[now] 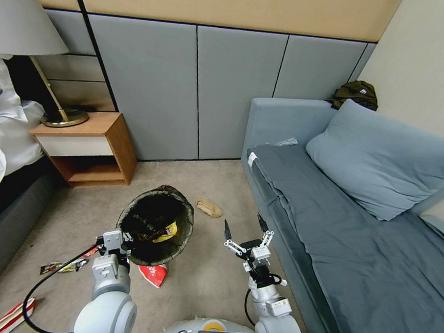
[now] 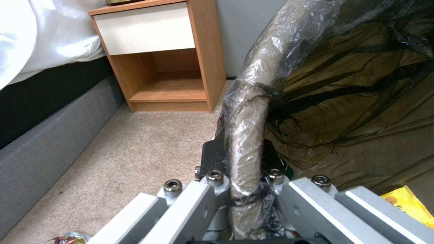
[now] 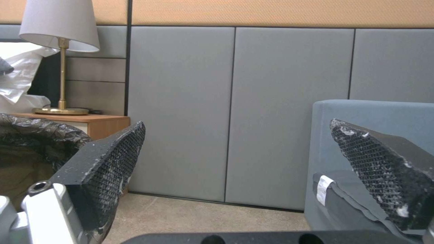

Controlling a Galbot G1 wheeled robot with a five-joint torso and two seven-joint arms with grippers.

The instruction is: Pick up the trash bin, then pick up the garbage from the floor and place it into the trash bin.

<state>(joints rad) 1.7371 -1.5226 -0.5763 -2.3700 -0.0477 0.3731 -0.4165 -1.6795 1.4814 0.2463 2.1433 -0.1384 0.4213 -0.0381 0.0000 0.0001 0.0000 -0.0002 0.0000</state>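
Trash bin (image 1: 156, 223), lined with a black bag, hangs tilted above the carpet (image 1: 202, 279), its near rim pinched between the fingers of the left gripper (image 1: 122, 240); a yellow packet (image 1: 168, 232) lies inside. To its right, the right gripper (image 1: 245, 230) hovers with fingers spread and empty. A red packet (image 1: 153, 274) lies on the floor below the bin, more wrappers (image 1: 63, 265) farther left. Beyond the bin a brown paper bag (image 1: 209, 207) rests near the sofa (image 1: 359, 251). No print is readable.
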